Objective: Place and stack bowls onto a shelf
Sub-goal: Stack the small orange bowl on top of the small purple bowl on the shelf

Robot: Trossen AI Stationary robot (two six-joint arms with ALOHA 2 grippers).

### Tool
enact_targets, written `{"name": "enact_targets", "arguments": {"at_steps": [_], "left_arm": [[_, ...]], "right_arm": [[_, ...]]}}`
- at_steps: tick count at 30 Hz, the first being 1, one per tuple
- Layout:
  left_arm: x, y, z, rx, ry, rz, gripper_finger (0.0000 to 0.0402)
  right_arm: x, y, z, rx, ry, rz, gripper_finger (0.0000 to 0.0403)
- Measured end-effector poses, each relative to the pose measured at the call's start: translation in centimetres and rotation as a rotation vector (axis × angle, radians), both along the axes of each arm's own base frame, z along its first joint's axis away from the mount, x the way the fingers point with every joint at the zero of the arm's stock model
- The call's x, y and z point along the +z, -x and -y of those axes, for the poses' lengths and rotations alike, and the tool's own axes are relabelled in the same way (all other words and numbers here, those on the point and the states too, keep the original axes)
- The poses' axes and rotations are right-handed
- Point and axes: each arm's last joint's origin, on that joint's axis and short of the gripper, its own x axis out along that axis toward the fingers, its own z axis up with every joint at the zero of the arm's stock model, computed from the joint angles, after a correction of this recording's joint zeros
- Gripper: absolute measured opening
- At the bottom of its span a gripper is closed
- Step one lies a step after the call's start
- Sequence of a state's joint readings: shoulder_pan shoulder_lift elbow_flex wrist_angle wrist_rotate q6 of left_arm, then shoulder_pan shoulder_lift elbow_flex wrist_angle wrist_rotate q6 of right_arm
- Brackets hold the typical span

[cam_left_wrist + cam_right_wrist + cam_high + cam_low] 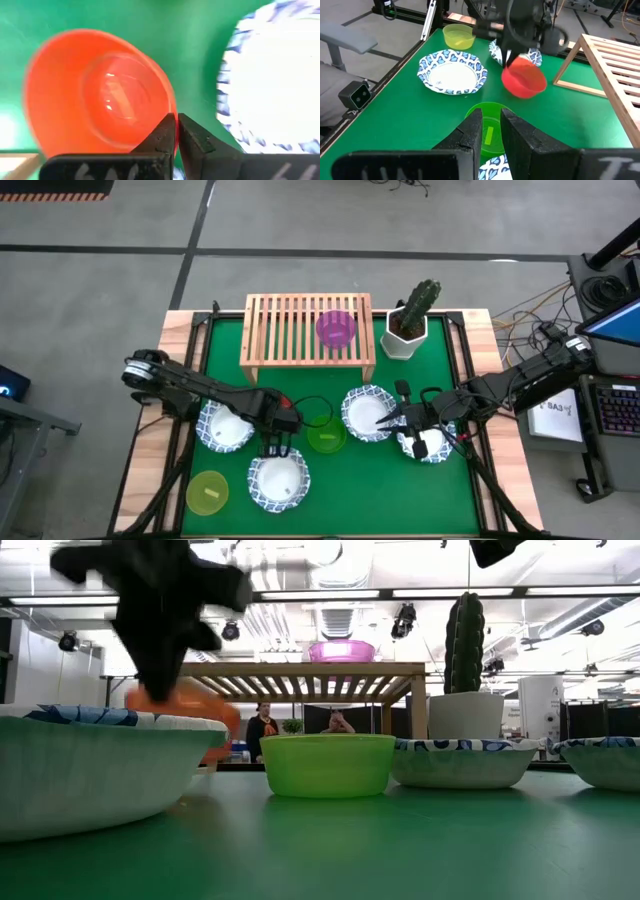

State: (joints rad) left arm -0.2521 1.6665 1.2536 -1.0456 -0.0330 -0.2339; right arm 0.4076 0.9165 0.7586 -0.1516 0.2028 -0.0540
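**Bowls: 1 on rack, 1 in hand, 6 on mat**

Item 1, red bowl (523,80): I hold it by the rim, off the mat, in the left gripper (176,131), whose fingers pinch the near wall so it hangs tilted with its mouth sideways; a rim pinch suits a thin plastic wall. It hangs above the green mat (345,480), between 2 patterned bowls.

Item 2, purple bowl (336,328): upright on the shelf (285,330), beside the cactus pot (407,338), likely the base for the plastic stack.

Item 3, green bowl (326,436): on the mat, mid-table.

Item 4, right gripper (384,422): fingers slightly parted, empty, over the rim of a patterned bowl (362,412).

View note: the overhead camera largely hides the red bowl under the left arm; the right wrist camera shows it whole. Only the table-level camera shows a person beyond the rack.
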Motion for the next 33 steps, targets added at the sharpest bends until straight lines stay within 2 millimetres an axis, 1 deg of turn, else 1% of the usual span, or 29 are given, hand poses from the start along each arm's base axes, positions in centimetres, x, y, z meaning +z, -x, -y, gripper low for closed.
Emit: {"name": "enact_targets", "arguments": {"at_steps": [4,8,12,15,19,21,27,30,33], "left_arm": [[3.7,-0.9,0.5,-0.103,0.003,0.064,0.0000],[7.0,-1.8,0.4,-0.201,-0.020,0.168,0.0000],[9.7,-2.5,-0.6,-0.272,-0.079,0.259,0.0000],[11.4,-3.0,-1.9,-0.304,-0.128,0.317,0.0000],[12.8,-3.9,-4.5,-0.266,-0.320,0.386,0.0000],[13.3,-4.2,-5.9,-0.257,-0.388,0.408,0.0000],[14.8,-5.0,-9.4,-0.264,-0.480,0.490,0.0000],[15.2,-5.3,-11.3,-0.238,-0.522,0.528,0.0000],[15.5,-5.4,-13.3,-0.213,-0.504,0.571,0.0000]], "right_arm": [[0.0,0.0,0.0,-0.002,-0.004,0.000,0.0059],[0.0,0.0,0.0,-0.001,-0.002,0.000,0.0059],[0.0,0.0,0.0,-0.001,-0.002,0.000,0.0059],[0.0,0.0,0.0,0.000,-0.001,0.000,0.0059],[0.0,0.0,0.0,0.001,0.002,0.000,0.0059],[0.0,0.0,0.0,0.001,0.002,0.000,0.0059],[0.0,0.0,0.0,0.000,0.001,-0.001,0.0059],[0.0,0.0,0.0,0.000,0.002,0.000,0.0059],[0.0,0.0,0.0,0.001,0.003,0.000,0.0059]]}}
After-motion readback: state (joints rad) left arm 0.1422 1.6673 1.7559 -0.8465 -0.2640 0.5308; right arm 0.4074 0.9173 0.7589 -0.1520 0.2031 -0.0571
